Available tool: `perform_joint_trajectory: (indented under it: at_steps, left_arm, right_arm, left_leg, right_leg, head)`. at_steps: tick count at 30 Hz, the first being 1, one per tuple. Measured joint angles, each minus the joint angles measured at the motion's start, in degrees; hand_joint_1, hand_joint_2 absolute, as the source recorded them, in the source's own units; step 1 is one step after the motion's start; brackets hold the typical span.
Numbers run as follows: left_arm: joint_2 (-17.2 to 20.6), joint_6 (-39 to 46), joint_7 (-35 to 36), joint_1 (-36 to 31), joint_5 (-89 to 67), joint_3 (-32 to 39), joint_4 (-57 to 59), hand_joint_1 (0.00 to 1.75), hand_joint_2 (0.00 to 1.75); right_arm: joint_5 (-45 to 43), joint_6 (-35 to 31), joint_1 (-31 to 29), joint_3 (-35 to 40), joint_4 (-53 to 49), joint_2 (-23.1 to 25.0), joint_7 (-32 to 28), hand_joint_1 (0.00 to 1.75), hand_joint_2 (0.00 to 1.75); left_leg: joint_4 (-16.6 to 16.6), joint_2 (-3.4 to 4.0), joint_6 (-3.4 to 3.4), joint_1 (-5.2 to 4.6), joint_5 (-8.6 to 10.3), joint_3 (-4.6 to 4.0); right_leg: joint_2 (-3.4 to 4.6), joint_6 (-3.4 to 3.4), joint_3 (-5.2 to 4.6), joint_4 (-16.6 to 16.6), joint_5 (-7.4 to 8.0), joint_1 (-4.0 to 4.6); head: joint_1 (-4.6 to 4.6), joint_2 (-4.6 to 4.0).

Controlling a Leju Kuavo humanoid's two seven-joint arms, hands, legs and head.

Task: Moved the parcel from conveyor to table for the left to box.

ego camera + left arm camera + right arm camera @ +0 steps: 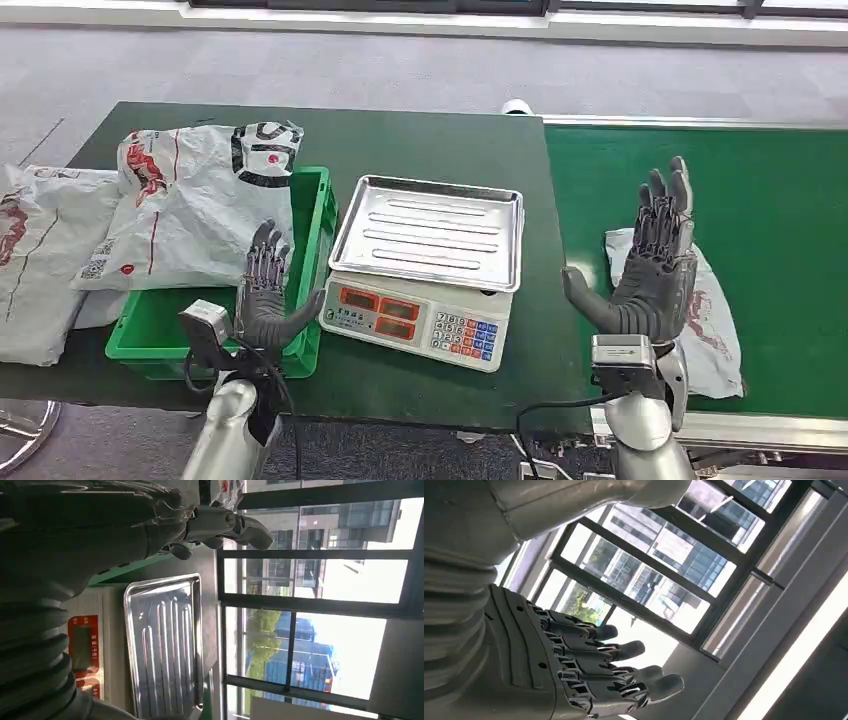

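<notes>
Head view: my right hand [648, 262] is raised over the green conveyor [760, 190], palm upright, fingers extended and spread, thumb out to the left; it holds nothing; the parcel [715, 330], a white bag with red print, lies flat on the belt directly behind and beneath this hand, extending to its right and toward the near edge of the belt; its long axis appears to run near-to-far with a slight slant, though the hand covers its middle; my left hand [265, 292] stands at the near right rim of the green box [150, 325] on the dark table [420, 140], fingers apart and empty; two filled bags [200, 200] rest in and beside the box at the left; the scale [425, 265] with its steel tray sits on the table between box and conveyor. Left wrist view: the left hand [200, 527] shows its thumb and fingers parted with nothing between them; the steel tray [165, 645] and the red display of the scale lie just beyond. Right wrist view: the fingers [624, 652] of the right hand [574, 670] are straight and fanned, gripping nothing, with windows behind. Judgement: the right hand is clearly the nearer one, being directly over the parcel, with the left well apart across the scale; the coming move calls for the right hand to descend, close across the parcel's short side, then carry it left onto the table.
</notes>
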Motion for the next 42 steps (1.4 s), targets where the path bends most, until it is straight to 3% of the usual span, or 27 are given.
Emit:
perform_joint_trajectory:
  at_steps: [42]
  left_arm:
    - [0.0,0.0,0.0,0.0,0.0,0.0,0.0,0.0,1.75]
  right_arm:
    - [0.0,0.0,0.0,0.0,0.0,-0.02,0.0,0.0,1.75]
  left_leg:
    - [0.0,0.0,0.0,0.0,0.0,0.0]
  right_leg:
    - [0.0,0.0,0.0,0.0,0.0,0.0]
  head:
    - [0.0,0.02]
